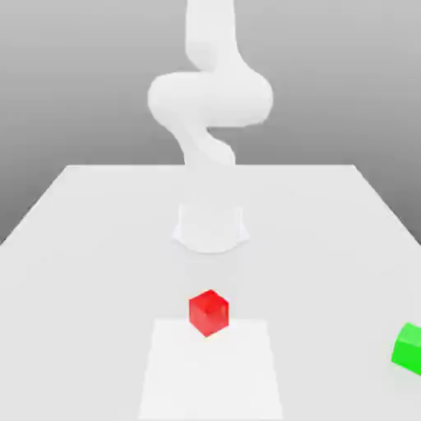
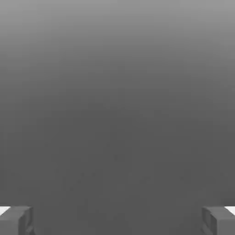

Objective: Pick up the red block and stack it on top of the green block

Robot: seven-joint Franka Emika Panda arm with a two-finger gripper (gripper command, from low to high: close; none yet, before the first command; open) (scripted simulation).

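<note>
Red block (image 1: 208, 312), glossy cube, green block (image 1: 409, 347), matte white table (image 1: 99, 247)

Arm (image 1: 210, 94) plain white, smooth rounded segments; gripper (image 2: 117, 220) fingertips (image 2: 16, 220) grey, blocky.

From my exterior view the green block (image 1: 409, 347) is cut by the picture's right edge, so I see just part of it near the table's (image 1: 82, 247) front right corner. The arm (image 1: 210, 94) runs out past the top edge, its upper reach lost to me. On the hand view, the fingertips (image 2: 16, 220) are clipped at the picture's corners, bare grey between them.
</note>
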